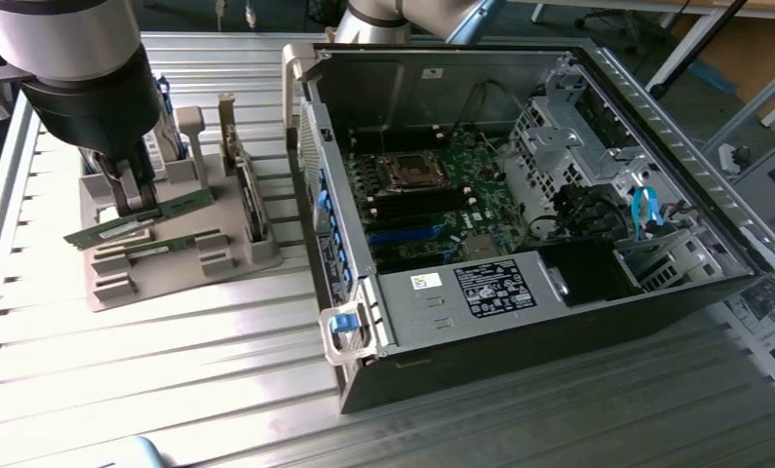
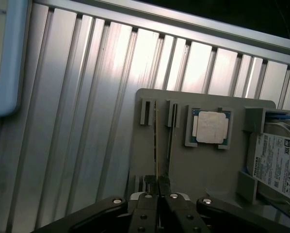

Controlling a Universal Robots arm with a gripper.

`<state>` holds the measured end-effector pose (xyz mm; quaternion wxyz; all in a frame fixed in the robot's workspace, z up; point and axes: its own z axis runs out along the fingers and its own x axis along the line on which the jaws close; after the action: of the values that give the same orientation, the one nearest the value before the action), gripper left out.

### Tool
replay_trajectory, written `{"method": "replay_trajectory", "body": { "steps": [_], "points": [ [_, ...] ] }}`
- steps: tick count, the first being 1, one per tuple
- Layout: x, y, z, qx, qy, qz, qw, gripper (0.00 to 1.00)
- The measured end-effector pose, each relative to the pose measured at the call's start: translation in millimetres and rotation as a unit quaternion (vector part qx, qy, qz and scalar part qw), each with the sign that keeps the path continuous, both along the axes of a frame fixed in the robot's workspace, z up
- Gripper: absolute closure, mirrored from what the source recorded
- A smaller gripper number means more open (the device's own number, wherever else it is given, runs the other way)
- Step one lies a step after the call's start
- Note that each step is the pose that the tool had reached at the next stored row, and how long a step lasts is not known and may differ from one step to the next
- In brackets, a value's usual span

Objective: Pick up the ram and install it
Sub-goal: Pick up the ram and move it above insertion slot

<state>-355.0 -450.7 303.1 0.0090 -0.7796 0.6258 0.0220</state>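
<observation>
On the exterior view's left, the arm [image 1: 82, 58] reaches down over a grey holder [image 1: 179, 275] that sits on the ribbed metal worktop [image 1: 166, 370]. The jaws are pressed together on the ram [image 1: 179, 206], pinching the thin green stick near the middle of its length. The ram lies along the holder's near part, slightly tilted; whether it is already clear of its slots is hard to tell. A second stick [image 1: 166, 246] lies just beside it, nearer the camera.

In the wrist view the ram [image 2: 156, 145] shows edge-on, a thin line running from the jaws out to a slot block on the holder [image 2: 203, 170]. The second stick [image 2: 169, 141] stands parallel, just beside it. Further along the holder lie a square silver chip [image 2: 212, 127] in its own recess and a hard drive [image 2: 278, 167] with a white label.

On the exterior view's right, well apart from the holder, an open computer case [image 1: 401, 78] lies on the worktop [image 2: 87, 121], its green motherboard [image 1: 459, 185] exposed
</observation>
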Motion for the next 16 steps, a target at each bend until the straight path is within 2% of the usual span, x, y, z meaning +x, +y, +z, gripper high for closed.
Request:
{"method": "replay_trajectory", "body": {
  "steps": [16],
  "points": [
    [0.0, 0.0, 6.2, 0.0008, 0.0, 0.0, 1.0, 0.88]
  ]
}}
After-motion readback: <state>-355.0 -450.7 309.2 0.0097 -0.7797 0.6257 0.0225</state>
